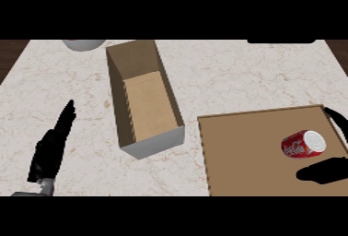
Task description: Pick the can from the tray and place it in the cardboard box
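The right hand sits just near of the can, which stands upright at the tray's right; whether its fingers are spread I cannot tell. Nudged, the can could tip over. The box waits left.

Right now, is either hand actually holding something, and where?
No. The red can stands on the tray, between the right hand's fingers and thumb. Left hand holds nothing.
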